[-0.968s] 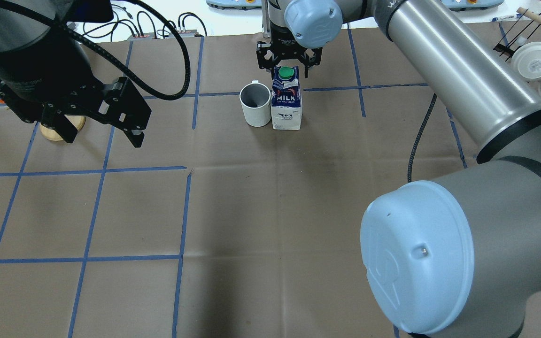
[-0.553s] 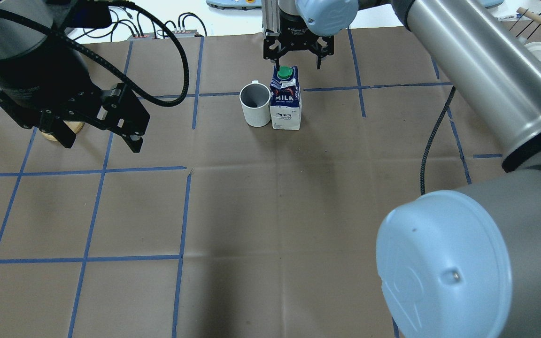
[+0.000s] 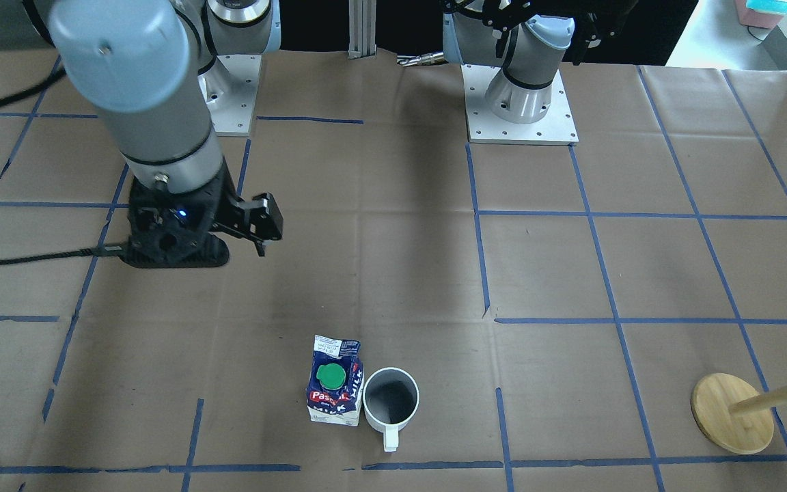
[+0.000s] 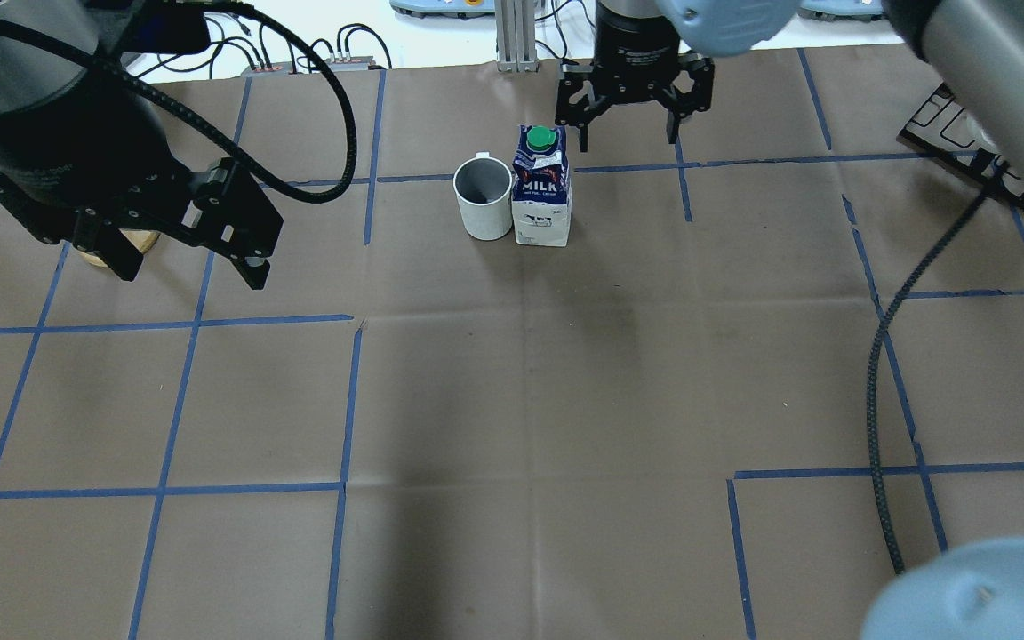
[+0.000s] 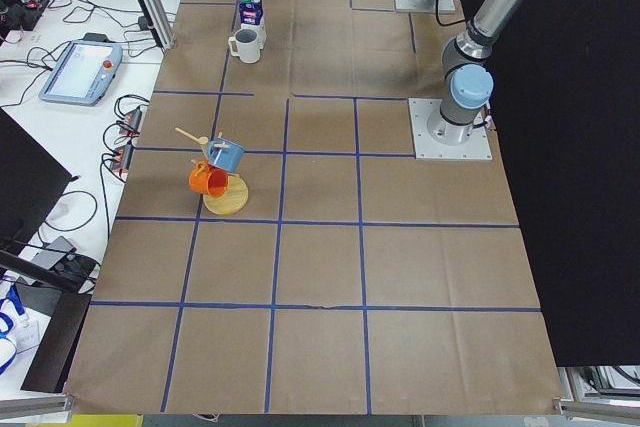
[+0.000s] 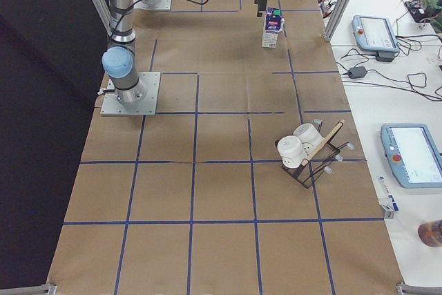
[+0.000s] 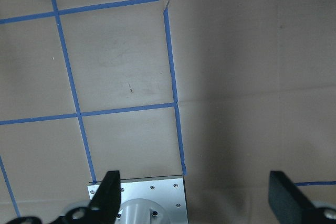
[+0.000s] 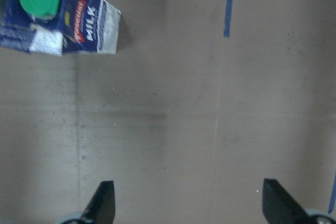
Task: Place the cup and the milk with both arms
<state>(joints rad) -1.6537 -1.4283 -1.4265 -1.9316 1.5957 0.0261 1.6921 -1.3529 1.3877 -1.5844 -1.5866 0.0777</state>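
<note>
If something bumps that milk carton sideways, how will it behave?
The milk carton stands tall on a narrow base, so it would probably tip rather than slide. Its creased top suggests soft walls that may dent. The cup close beside it would likely get knocked.

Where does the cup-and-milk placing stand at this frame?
Done: the cup and milk stand upright side by side on the table, neither gripped. In hand: nothing; the left pincer and right pincer are both open and empty. Left: seemingly only withdrawing.
</note>
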